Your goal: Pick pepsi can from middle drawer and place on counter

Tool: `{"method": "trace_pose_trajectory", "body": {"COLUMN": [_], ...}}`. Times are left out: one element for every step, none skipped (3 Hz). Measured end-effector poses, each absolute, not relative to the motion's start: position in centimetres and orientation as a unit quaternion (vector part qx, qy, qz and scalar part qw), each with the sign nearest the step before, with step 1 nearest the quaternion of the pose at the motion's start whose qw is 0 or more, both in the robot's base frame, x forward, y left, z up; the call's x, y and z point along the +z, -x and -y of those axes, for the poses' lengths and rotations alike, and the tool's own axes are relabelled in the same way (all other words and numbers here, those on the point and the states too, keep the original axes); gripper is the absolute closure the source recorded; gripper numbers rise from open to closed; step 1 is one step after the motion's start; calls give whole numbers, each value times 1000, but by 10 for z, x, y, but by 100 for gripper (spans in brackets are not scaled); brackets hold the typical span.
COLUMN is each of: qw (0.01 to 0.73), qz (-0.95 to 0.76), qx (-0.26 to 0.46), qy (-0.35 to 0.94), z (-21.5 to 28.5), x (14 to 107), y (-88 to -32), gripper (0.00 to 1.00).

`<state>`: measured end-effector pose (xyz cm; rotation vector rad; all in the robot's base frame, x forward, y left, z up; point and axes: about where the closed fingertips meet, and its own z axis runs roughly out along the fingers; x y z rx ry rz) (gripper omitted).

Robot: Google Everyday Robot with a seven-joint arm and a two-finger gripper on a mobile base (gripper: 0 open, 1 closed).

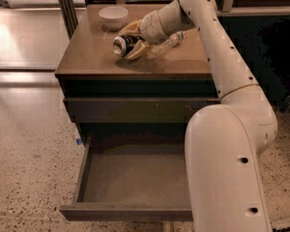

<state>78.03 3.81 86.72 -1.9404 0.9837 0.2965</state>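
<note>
The pepsi can (122,44), dark blue with a silver end facing left, lies on its side between the yellow fingers of my gripper (131,41). The gripper is opening around it just above the counter (92,52), the glossy tan top of the dark cabinet. My white arm (217,57) reaches in from the right over the cabinet. The middle drawer (130,178) stands pulled out below, its flat grey floor bare.
A small white bowl (113,16) sits at the counter's back left. A clear plastic water bottle (168,42) lies on the counter right of the gripper. A closed drawer front (135,109) sits above the open one. Speckled stone floor (29,153) lies to the left.
</note>
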Motion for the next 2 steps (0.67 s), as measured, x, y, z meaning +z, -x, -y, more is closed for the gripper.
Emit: {"method": "trace_pose_trajectory", "body": {"qw": [456, 456], "qz": [-399, -399], "qx": [120, 120], "qy": [787, 787], "z": [-38, -38], "x": [867, 867], "y": [-780, -780], "gripper": [0, 0]}}
